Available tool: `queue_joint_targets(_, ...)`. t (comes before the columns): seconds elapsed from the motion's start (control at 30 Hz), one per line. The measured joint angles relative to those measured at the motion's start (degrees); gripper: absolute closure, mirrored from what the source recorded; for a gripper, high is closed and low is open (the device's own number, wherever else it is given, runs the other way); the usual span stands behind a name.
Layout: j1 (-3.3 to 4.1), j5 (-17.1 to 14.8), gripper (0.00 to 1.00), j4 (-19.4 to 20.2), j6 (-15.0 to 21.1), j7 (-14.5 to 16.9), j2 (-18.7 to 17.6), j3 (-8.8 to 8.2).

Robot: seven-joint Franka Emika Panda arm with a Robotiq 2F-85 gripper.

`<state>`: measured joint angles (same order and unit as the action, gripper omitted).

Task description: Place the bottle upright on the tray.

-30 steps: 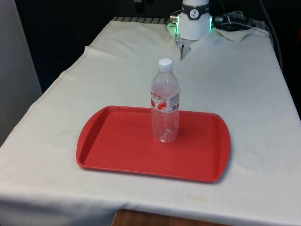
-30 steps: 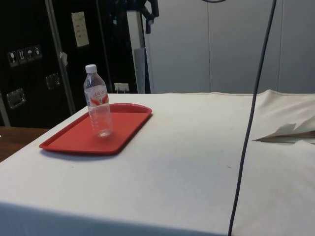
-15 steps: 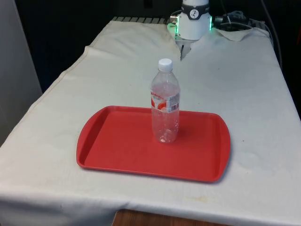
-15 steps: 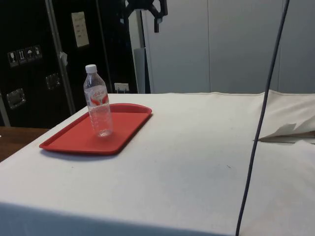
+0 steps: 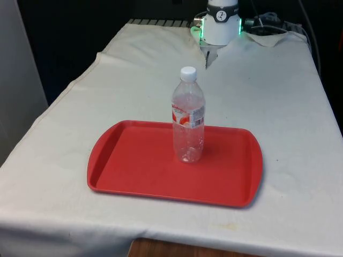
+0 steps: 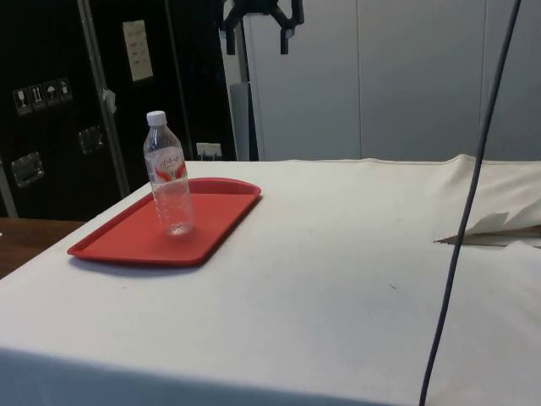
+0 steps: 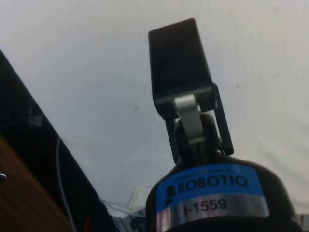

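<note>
The gripper [image 6: 260,30] hangs high above the cloth beside the tray [image 5: 134,171], its 2 fingers spread and empty. Over the last second it has drifted away from above the bottle [image 5: 188,115], toward the table's middle, while the bottle has not moved. That suggests the release is done and the arm is retreating, so the task looks finished. The bottle stands upright near the tray's centre: clear, thin ribbed plastic, a white screw cap, a red and white label band. The tray is smooth red plastic, rectangular with rounded corners and a raised rim, on a wrinkled white cloth [image 5: 278,107].
</note>
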<state>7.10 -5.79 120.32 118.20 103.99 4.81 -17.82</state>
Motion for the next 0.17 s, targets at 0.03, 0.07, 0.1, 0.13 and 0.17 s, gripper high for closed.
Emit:
queue_joint_targets(0.03, 0.00, 0.1, 0.00, 0.3, 0.0, 0.0, 0.3, 0.00)
queue_joint_targets(0.07, 0.00, 0.2, 0.00, 1.0, 0.0, 0.0, 1.0, 0.06)
queue_joint_targets(0.1, 0.00, 0.2, 0.00, 1.4, 0.0, 0.0, 1.3, 0.11)
queue_joint_targets(0.13, 0.00, 0.2, 0.00, 1.4, 0.0, 0.0, 1.3, 0.11)
queue_joint_targets(0.17, 0.00, 0.2, 0.00, 1.4, 0.0, 0.0, 1.3, 0.11)
